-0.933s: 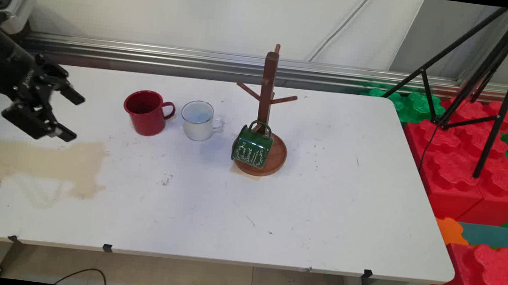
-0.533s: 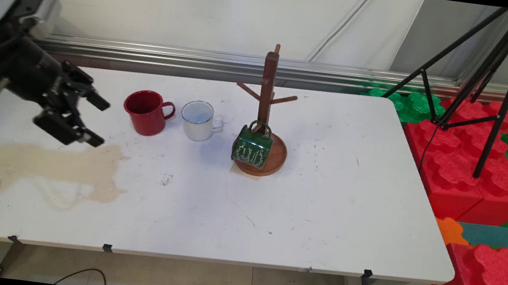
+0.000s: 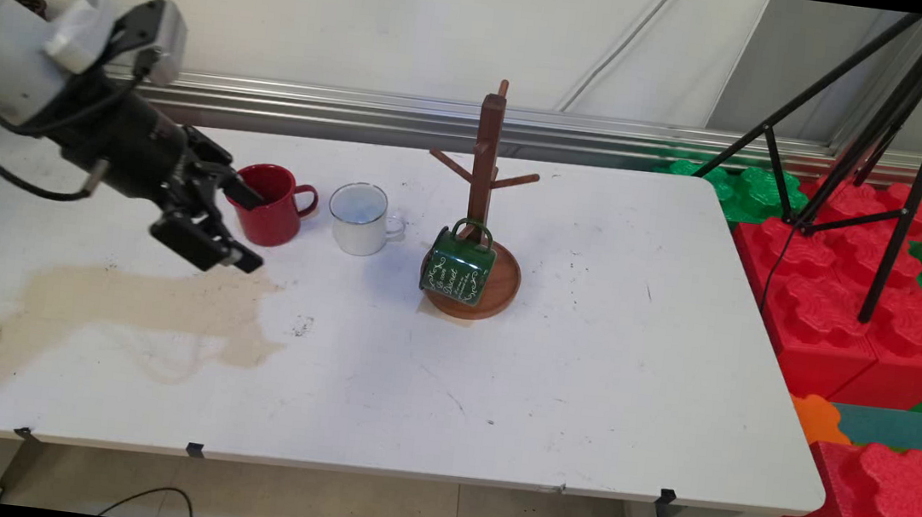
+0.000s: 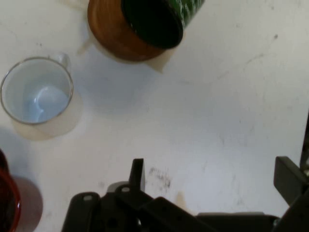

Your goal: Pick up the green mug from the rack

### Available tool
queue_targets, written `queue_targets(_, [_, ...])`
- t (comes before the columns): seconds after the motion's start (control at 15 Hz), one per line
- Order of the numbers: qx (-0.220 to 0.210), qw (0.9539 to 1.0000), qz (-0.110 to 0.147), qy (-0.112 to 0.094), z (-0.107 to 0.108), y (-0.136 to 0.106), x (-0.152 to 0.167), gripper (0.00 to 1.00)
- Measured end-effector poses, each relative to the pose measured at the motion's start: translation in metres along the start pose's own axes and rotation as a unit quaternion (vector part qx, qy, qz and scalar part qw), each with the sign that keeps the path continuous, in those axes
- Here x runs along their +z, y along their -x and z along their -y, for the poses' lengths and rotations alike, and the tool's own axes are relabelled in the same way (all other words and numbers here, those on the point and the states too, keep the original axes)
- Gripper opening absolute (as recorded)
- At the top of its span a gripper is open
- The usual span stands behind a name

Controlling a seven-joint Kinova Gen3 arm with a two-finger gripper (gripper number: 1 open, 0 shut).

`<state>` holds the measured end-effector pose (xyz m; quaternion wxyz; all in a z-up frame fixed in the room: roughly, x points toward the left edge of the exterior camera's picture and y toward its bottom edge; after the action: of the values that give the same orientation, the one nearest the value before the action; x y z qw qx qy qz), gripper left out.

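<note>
Robotics lab, white test table (image 3: 603, 376), camera tripod (image 3: 886, 123), foam block flooring (image 3: 847, 333), bare wall (image 3: 366, 17)

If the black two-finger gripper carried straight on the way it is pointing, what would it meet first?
Probably bare white table: the open gripper aims down and rightward, passing in front of the red mug and white mug. Depth is uncertain.

The white arm (image 3: 2, 60) reaches in from the upper left, angled down to the right, with its black gripper (image 3: 246, 226) held above the table, fingers spread wide apart and apparently holding nothing, though one fingertip (image 4: 137, 170) is only partly visible.
</note>
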<state>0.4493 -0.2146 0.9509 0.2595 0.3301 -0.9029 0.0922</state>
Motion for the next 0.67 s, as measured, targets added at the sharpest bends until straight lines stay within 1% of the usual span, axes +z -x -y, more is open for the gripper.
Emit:
queue_targets(0.27, [-0.009,0.9999,-0.013,0.001,0.0,-0.011,0.02,1.0])
queue_targets(0.67, [-0.02,0.9995,-0.024,0.002,-0.001,-0.022,0.045,1.0])
